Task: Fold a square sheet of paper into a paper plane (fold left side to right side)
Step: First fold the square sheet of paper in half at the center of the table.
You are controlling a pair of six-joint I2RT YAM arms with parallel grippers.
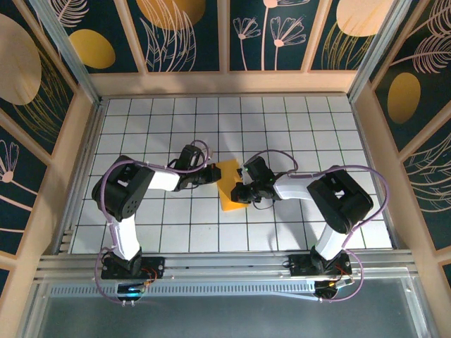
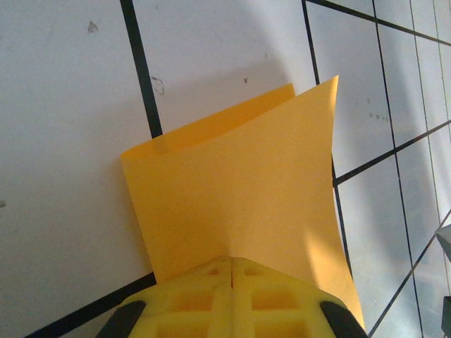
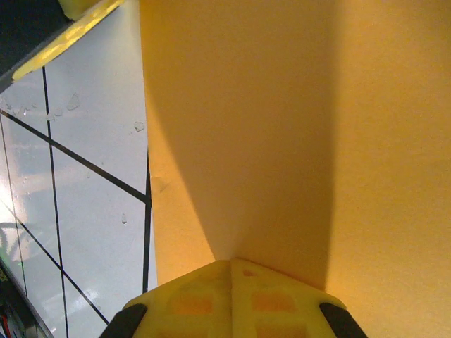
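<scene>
The square sheet of paper (image 1: 230,182) lies on the white tiles at the table's middle, folded over into a narrow orange-yellow strip. In the left wrist view the sheet (image 2: 239,183) shows two layers, the lower one peeking out along the far edge. My left gripper (image 1: 213,173) is shut, its yellow tips (image 2: 231,259) pressed together and resting on the sheet's left side. My right gripper (image 1: 242,189) is shut too, its tips (image 3: 231,260) down on the paper (image 3: 282,127) from the right. No paper shows between either pair of jaws.
The white grid-tiled table (image 1: 176,120) is walled by wooden-framed dark panels with yellow ovals (image 1: 91,48). An aluminium rail (image 1: 225,264) runs along the near edge by both arm bases. Open tiles lie on all sides of the paper.
</scene>
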